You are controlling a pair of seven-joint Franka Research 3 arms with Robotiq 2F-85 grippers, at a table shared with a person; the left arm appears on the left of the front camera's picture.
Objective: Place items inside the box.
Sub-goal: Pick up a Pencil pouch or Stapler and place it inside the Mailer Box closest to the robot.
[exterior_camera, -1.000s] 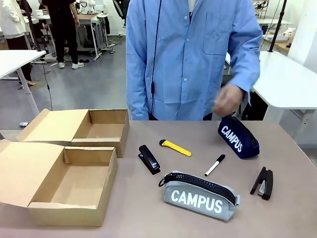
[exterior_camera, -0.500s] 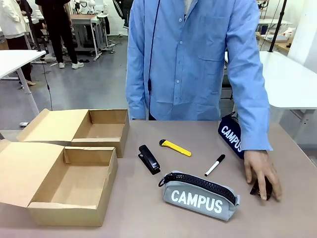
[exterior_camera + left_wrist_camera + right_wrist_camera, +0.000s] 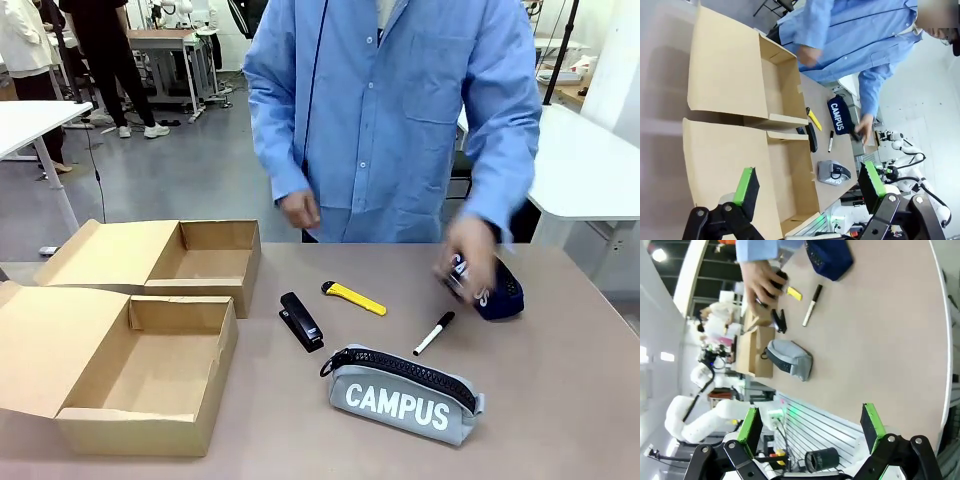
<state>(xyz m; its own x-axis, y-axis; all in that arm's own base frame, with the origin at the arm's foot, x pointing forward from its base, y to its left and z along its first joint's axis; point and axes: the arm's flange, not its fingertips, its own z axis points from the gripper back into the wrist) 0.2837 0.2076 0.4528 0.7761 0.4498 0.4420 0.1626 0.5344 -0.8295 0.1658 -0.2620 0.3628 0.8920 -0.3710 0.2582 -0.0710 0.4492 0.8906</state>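
**Grippers.** The left gripper stands wide open, with nothing between its green pads. It is held back on the robot's side of the two cardboard boxes. The right gripper also stands wide open and holds nothing. It is held back at the robot's edge of the desk.

**Boxes.** Two open boxes stand on the robot's left part of the desk, with their lids folded back. The near box and the far box stand one behind the other, close together. The interior of each shows bare cardboard.

**Items.** All items except the one in the person's hand lie on the desk, outside the boxes.
- The black stapler lies just beside the near box, on its right.
- The yellow utility knife lies near the stapler, farther from the robot.
- The marker pen lies to the right of the knife, apart from it.
- The grey pouch, lettered "CAMPUS", sits nearest the robot with its zip uppermost.
- The navy pouch sits toward the far right of the desk and is partly covered by a hand.

**Person.** A person in a blue shirt stands at the far side of the desk. One hand is blurred and sits in front of the navy pouch. In the right wrist view this hand grips a black object, which is too blurred to identify. The other hand is at waist height, above the far edge of the desk and clear of every item.
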